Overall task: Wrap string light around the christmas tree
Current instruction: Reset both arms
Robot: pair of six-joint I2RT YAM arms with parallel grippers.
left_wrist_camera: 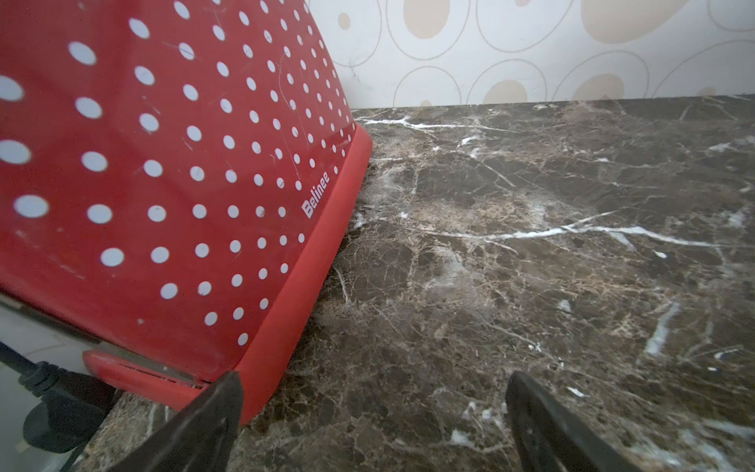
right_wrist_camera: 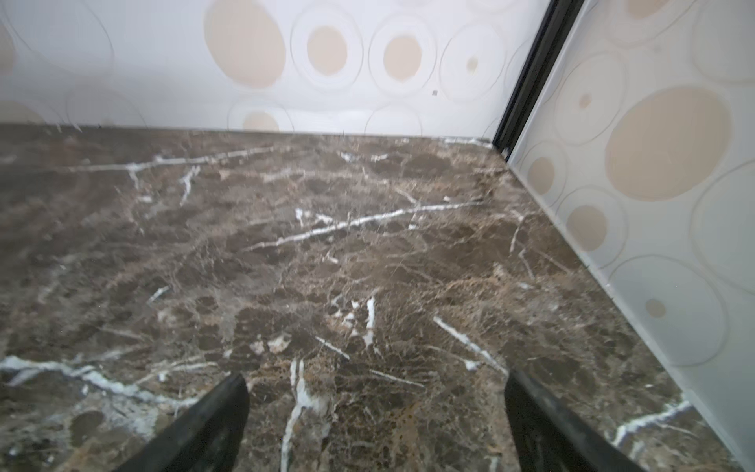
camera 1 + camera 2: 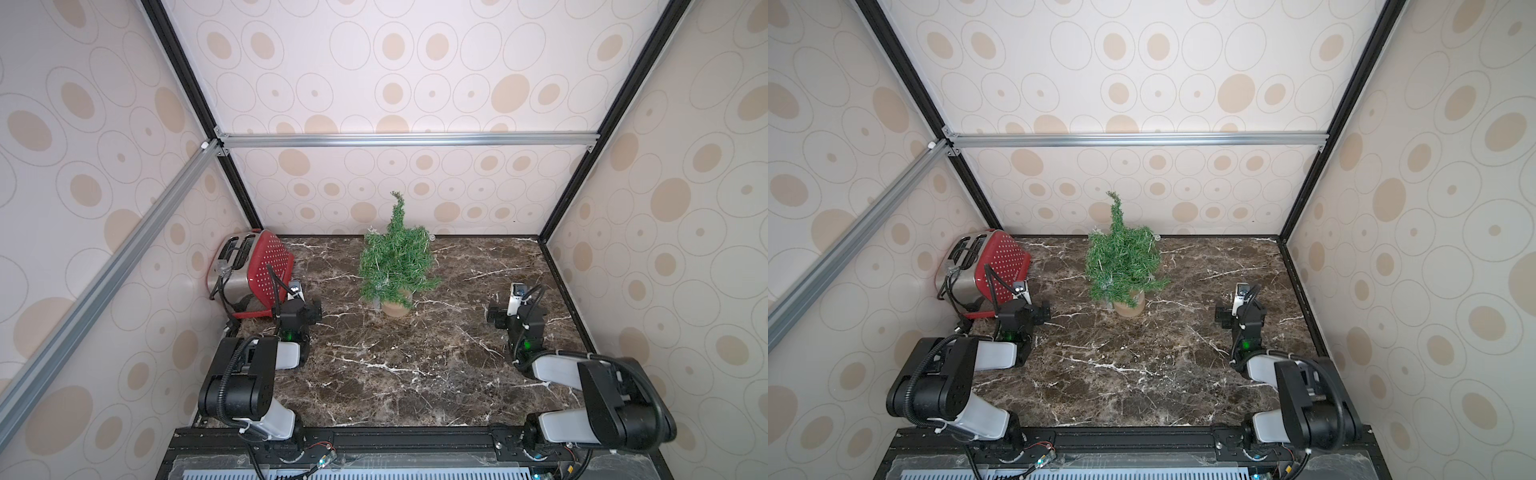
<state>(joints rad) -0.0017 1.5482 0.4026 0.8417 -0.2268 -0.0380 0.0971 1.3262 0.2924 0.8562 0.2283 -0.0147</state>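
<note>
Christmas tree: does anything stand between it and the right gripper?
Nothing visible does. Only bare marble tabletop lies between the open right gripper and the christmas tree; the toaster stands on the tree's other side.

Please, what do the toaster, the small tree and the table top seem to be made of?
The toaster: glossy red side with white dots, probably painted metal or plastic; fine scratches show. The christmas tree: green plastic-looking needles; its base is matte tan, perhaps wood or cork. The table: brown marble pattern, white veins; stone or laminate, I cannot tell.
</note>
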